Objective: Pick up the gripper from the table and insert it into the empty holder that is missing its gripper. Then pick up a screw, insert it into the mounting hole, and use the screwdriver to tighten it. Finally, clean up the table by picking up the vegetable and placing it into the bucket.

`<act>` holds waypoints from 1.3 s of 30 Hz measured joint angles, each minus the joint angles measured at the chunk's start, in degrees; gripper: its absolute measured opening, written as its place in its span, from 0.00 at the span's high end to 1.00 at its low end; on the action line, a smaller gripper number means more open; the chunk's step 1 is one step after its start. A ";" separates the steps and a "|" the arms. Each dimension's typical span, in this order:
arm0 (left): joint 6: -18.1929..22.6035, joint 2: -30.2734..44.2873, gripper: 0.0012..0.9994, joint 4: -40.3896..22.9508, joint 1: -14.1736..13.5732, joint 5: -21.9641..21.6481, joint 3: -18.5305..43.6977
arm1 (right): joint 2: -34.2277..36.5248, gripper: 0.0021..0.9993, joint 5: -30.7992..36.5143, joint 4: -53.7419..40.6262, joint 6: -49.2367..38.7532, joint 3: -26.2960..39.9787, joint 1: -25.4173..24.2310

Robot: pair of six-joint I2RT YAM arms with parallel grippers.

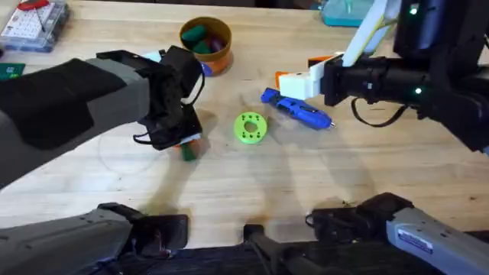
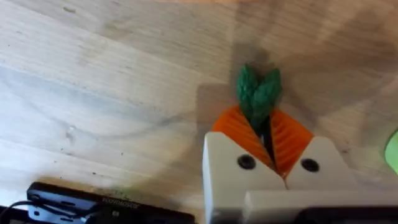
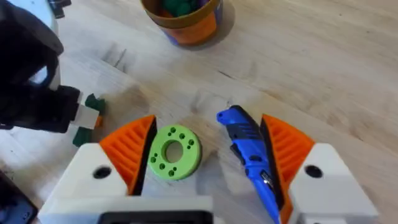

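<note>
My left gripper [image 1: 186, 143] is low over the table's middle left, shut on the vegetable [image 1: 187, 152]. Its dark green leafy end [image 2: 258, 93] sticks out between the orange pads [image 2: 235, 129]. The yellow-orange bucket [image 1: 205, 43] stands at the back, with green and purple toy pieces inside. The blue screwdriver [image 1: 298, 110] lies right of centre. My right gripper [image 1: 293, 84] hovers just behind it, open. In the right wrist view the screwdriver [image 3: 249, 149] lies by one of its pads [image 3: 287, 146]. The screw is out of view.
A bright green holed disc [image 1: 250, 127] lies at the centre, between the two grippers. A clear parts box [image 1: 34, 23] sits at the back left and a teal container [image 1: 344, 11] at the back right. The arm bases take up the front edge.
</note>
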 joint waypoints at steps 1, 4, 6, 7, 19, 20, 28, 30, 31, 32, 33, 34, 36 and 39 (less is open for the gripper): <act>-0.01 0.02 0.98 -0.42 0.00 -0.03 0.03 | 0.01 0.03 0.01 0.02 0.00 0.00 0.00; -0.08 0.02 0.98 -1.93 0.00 -0.02 0.75 | 0.01 0.03 0.01 0.00 0.00 0.00 0.00; -0.16 0.10 0.98 -2.72 0.00 0.00 2.22 | 0.01 0.03 0.00 0.00 0.00 0.00 0.00; -0.14 0.13 0.98 -2.81 0.00 0.00 3.29 | 0.01 0.03 0.01 0.00 0.00 0.00 0.00; 3.64 0.24 0.98 20.52 0.00 -6.11 19.91 | 0.00 0.03 -0.01 -0.01 0.00 0.00 0.00; 3.75 0.39 0.98 23.25 0.00 -7.43 19.95 | 0.01 0.03 -0.02 0.00 0.00 0.00 0.00; 4.16 7.39 0.98 35.70 0.00 -15.33 20.13 | 0.01 0.03 -0.01 -0.04 0.00 0.00 0.00; 4.16 9.86 0.98 37.62 0.00 -16.67 20.11 | 0.01 0.03 0.01 -0.04 0.00 0.00 0.00; 4.17 10.96 0.98 38.57 0.00 -17.22 20.11 | 0.01 0.03 0.01 -0.05 0.00 0.00 0.00; 4.17 11.87 0.98 39.20 0.00 -17.64 20.11 | 0.01 0.03 0.01 -0.02 0.00 0.00 0.00; 4.17 12.63 0.97 39.65 0.01 -18.00 20.11 | -0.01 0.03 0.01 -0.01 0.00 0.00 0.00; 4.17 13.29 0.92 40.11 0.02 -18.37 20.11 | 0.00 0.03 0.01 -0.04 0.00 0.00 0.00; 4.54 14.04 0.80 40.80 0.05 -18.75 20.11 | 0.01 0.03 0.01 -0.01 0.00 0.00 0.00; 4.65 14.43 0.43 41.72 0.07 -19.19 20.11 | 0.01 0.03 -0.01 -0.02 0.00 0.00 0.00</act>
